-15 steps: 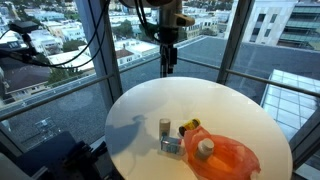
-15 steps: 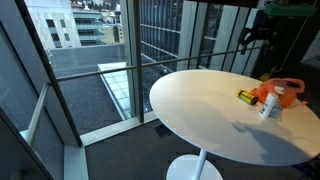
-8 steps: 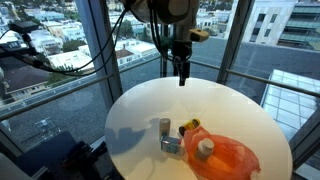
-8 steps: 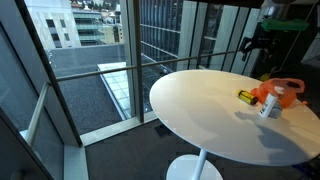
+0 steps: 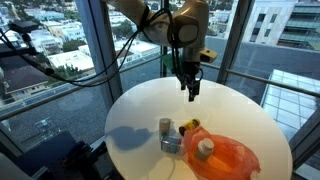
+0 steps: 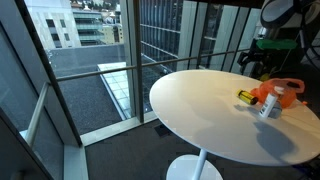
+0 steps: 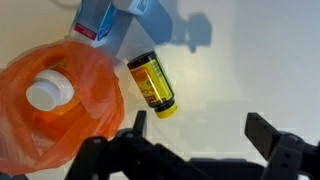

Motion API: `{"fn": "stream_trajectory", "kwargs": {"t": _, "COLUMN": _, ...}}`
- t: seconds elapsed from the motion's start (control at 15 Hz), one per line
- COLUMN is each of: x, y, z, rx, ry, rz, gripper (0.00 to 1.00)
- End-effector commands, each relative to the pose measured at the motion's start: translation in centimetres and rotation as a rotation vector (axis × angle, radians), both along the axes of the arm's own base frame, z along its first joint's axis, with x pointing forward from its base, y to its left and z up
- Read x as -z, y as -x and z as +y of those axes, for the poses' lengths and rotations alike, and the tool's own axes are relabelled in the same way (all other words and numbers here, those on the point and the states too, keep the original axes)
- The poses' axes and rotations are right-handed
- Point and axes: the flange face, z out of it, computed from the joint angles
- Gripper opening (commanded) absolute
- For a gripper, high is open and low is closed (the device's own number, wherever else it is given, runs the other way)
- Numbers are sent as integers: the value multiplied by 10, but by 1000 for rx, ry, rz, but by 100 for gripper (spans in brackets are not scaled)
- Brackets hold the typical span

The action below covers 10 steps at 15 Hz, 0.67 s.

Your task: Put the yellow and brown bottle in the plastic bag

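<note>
In the wrist view, a translucent orange plastic bag (image 7: 85, 95) fills the left of the frame, with a white-capped bottle (image 7: 45, 93) inside it. Above it at the upper left stands a container with a blue and white label (image 7: 95, 18). Its writing is too blurred to read. Just right of the bag, the small yellow and brown bottle (image 7: 153, 84) lies on its side on the round white table (image 7: 260, 60), slanting down to the right. The print on its label is illegible. The black pincer (image 7: 200, 135) sits along the bottom edge with its fingers (image 7: 265, 130) spread wide and holding nothing. The bottle's lower end lies just above the gap. In an exterior view the pincer (image 5: 191, 90) hangs above the table, apart from the bottle (image 5: 189, 126).
</note>
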Motion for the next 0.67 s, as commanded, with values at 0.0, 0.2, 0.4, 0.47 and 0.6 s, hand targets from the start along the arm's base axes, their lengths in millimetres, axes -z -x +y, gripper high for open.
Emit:
{"fn": "stream_trajectory", "kwargs": {"t": 0.0, "x": 24, "y": -13, "z": -25, "rx": -17, "ry": 5, "rz": 21, "gripper": 100}}
{"fn": "stream_trajectory", "kwargs": {"t": 0.2, "x": 49, "y": -16, "z": -37, "rx": -17, "ry": 19, "rz": 62, "gripper": 100}}
{"fn": "stream_trajectory", "kwargs": {"t": 0.4, "x": 71, "y": -19, "z": -47, "rx": -28, "ry": 32, "rz": 103, "gripper": 100}}
{"fn": "stream_trajectory", "kwargs": {"t": 0.47, "x": 77, "y": -20, "z": -49, "rx": -25, "ry": 38, "rz": 113, "gripper": 100}}
{"fn": "stream_trajectory", "kwargs": {"t": 0.6, "x": 84, "y": -23, "z": -52, "rx": -17, "ry": 45, "rz": 120, "gripper": 100}}
